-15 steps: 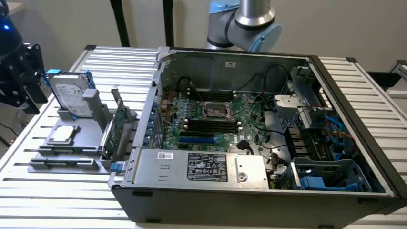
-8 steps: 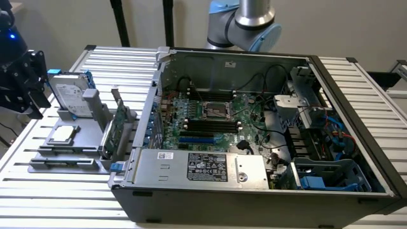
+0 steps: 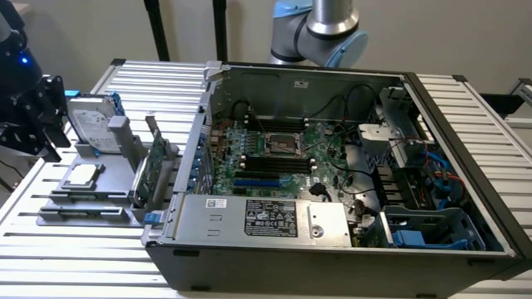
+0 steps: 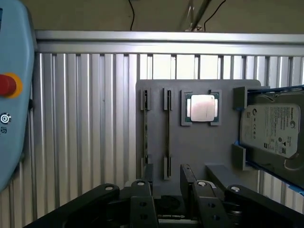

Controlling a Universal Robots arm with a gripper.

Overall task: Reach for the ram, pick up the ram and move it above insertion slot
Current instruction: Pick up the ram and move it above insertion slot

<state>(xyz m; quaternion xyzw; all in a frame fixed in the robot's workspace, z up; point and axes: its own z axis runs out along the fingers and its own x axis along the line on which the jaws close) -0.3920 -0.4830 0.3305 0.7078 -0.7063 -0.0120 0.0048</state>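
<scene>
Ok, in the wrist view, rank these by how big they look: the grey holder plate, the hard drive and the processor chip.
1. grey holder plate
2. hard drive, though the picture's edge cuts part of it off
3. processor chip, clearly the smallest

The ribbed metal table [image 3: 75, 249] carries an open computer case [image 3: 332, 268] beside a grey parts holder [image 3: 91, 208].

**Silver ribs, green board, touches of blue**

The table [image 3: 158, 81] is silver, ribbed in even stripes. The dark grey case [image 3: 332, 268] holds a green motherboard [image 3: 249, 140] with black insertion slots [image 3: 275, 163] and one blue slot [image 3: 256, 183]. At the exterior view's left, a silver hard drive [image 3: 90, 121] with blue rails stands on a plain grey holder [image 3: 83, 208]. The gripper [image 4: 167, 175] looks black, though it is shadowed.
</scene>
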